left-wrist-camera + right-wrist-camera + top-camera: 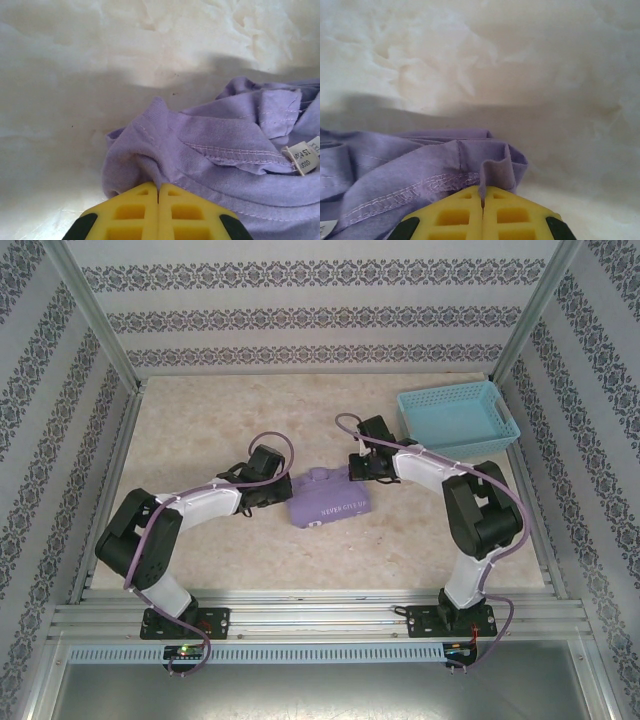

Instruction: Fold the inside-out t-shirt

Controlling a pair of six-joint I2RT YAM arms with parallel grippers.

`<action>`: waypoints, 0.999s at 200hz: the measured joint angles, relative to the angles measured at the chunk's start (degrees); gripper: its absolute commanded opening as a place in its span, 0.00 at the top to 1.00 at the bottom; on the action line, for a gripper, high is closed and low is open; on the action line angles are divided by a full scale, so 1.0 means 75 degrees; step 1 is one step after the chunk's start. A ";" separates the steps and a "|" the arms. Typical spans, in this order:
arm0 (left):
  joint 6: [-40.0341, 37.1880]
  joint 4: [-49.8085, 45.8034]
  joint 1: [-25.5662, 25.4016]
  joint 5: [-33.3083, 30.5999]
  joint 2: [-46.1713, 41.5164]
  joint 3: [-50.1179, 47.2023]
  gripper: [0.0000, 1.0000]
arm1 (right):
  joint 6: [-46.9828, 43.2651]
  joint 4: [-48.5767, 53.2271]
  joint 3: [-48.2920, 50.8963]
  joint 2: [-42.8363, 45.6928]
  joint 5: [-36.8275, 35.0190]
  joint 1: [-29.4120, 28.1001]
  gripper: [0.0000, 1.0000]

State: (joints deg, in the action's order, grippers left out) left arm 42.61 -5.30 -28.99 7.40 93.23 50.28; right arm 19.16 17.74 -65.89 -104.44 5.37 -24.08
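1. Overhead, in the top external view, the inside-out t-shirt [328,500] lies bunched into a small lavender heap near the middle of the table [200,430], between the two arms, with pale lettering showing on its near side. The left jaws meet the heap at its left edge and the right jaws meet it at its far right edge; from this height I cannot tell how either pair stands. A light blue basket [455,418] sits at the far right corner of the table, well apart from the shirt.

2. Next, in the left wrist view, the two yellow fingers [130,212] are pressed together with no gap between them, and the left jaws pinch a gathered bit of the inside-out t-shirt [225,150] right at their tips. The cloth spreads away to the right, its stitched seams facing up, with a small white label [305,157] near the right edge. Pale marbled table [100,75] lies beyond.

3. Lastly, in the right wrist view, the yellow fingers [515,215] are likewise pressed together, and the right jaws pinch a small upright fold of the inside-out t-shirt [420,160] at their tips. The rest of the cloth trails off to the left, a hem line of stitching across it, and bare table [520,75] lies behind and to the right.
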 measured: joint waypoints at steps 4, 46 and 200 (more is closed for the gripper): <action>0.0000 -0.0003 0.0009 -0.0012 -0.0003 0.0000 0.92 | -0.0009 0.0003 0.0000 -0.0003 -0.0003 0.0000 1.00; -0.0006 -0.0688 0.0157 -0.0466 -0.0405 0.0149 0.57 | -0.0178 0.0221 -0.0245 0.0178 -0.0213 0.0038 0.53; 0.0064 -0.2311 -0.1335 -0.1285 -0.0020 0.0705 0.61 | 0.0965 0.0143 0.1760 0.1166 -0.0187 -0.0181 0.64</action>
State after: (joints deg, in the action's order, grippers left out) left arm 43.09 -22.63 -39.00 -2.24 93.08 55.57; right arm 26.39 18.81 -52.69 -95.70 3.97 -25.43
